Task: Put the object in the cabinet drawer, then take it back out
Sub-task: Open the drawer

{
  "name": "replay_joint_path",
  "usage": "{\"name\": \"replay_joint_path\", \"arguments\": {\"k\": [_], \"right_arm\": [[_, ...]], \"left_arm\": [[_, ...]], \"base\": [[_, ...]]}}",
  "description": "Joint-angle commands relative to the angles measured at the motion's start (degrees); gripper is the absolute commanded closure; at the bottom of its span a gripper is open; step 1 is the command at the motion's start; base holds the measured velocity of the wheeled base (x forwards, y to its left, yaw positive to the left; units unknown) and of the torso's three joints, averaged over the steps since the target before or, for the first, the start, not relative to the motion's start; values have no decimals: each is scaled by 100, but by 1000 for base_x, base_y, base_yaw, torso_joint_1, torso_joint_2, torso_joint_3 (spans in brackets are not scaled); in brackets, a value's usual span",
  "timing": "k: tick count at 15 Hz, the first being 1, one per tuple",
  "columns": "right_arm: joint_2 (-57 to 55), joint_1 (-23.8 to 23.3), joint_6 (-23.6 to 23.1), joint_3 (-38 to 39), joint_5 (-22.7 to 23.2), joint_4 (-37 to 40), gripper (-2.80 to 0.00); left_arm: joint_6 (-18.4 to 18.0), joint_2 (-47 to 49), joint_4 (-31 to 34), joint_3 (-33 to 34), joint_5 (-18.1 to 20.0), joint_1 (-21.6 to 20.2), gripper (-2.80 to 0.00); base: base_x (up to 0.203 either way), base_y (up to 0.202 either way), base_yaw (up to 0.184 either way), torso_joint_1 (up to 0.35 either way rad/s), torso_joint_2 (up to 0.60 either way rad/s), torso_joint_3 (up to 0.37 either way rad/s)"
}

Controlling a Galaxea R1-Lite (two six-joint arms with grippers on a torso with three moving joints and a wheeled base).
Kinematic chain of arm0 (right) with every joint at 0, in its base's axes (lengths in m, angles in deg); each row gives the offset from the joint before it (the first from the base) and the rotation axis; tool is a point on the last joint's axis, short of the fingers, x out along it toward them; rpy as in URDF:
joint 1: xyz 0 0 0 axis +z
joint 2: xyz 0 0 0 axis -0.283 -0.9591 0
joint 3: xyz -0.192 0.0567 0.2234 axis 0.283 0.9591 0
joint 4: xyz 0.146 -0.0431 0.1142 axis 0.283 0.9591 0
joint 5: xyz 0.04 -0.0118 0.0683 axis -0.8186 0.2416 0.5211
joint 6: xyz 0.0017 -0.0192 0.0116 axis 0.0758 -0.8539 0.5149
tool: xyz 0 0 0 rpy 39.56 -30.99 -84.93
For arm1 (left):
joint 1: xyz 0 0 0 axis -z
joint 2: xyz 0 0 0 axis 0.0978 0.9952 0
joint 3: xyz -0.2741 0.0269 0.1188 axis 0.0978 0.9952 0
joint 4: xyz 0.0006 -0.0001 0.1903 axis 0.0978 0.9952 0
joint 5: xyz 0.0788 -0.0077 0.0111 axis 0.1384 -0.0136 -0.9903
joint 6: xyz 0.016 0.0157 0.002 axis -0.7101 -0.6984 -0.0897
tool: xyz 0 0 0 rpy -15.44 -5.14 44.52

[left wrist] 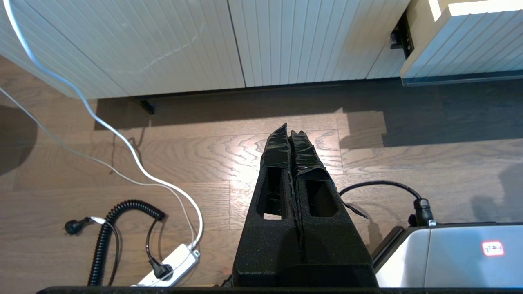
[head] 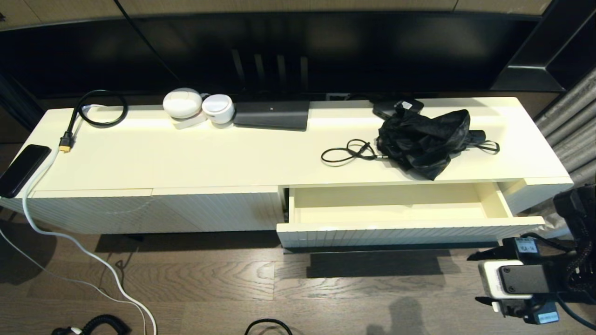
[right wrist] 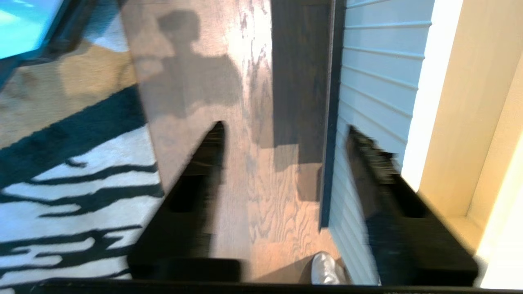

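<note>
R tool (right wrist: 286, 134): black fingers spread wide, nothing between them. It hangs low over the floor, w/ one finger in front of the ribbed front of the cabinet drawer (right wrist: 376, 61). The drawer's thin black bottom edge (right wrist: 329, 122) runs between the fingers, untouched. On the tool's other side lies a rug (right wrist: 61, 196), white w/ black zebra-like stripes. In the head view the R arm's camera housing (head: 507, 279) sits just out from the drawer's R corner; it carries small white labels, text too small to read.

L tool (left wrist: 291, 134): black fingers pressed together, tips wrapped in wrinkled black tape, holding nothing. It hovers over the wood-grain floor (left wrist: 245, 163), facing the handle-less ribbed panels (left wrist: 163, 41). Near its base are a white power strip (left wrist: 171, 265) w/ a coiled black cord (left wrist: 110, 228), and a grey box w/ a small red-edged sticker (left wrist: 492, 248), unreadable.

Drawer (head: 400, 209) stands pulled out, glossy cream inside, nothing in it.

Beyond, on the cream tabletop (head: 209, 158): a crumpled black fabric object (head: 428, 139), soft and shiny, sits above the drawer, not in it. A thin looped black cable (head: 349, 152) lies just beside it. Further along are a flat matte black box (head: 272, 115), two rounded white devices (head: 198, 107), a black HDMI-type cable w/ gold plug (head: 67, 139), and a black phone (head: 23, 168) at the far L edge.
</note>
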Motion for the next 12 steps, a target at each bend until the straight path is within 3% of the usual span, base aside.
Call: {"name": "replay_joint_path", "arguments": {"k": [1,8,12], "right_arm": [[417,36,-36,-151,4,117,0],[-1251,351,-48,-1984,-93,194,0],[-2131,413,-53,-2455,-178,-94,0]], "left_arm": [[-4,2,2,0,2,0,0],[-4,0,2,0,2,9,0],[-4,0,2,0,2,0,0]], "base": [[0,0,0,0,0,0],[0,0,0,0,0,0],[0,0,0,0,0,0]]}}
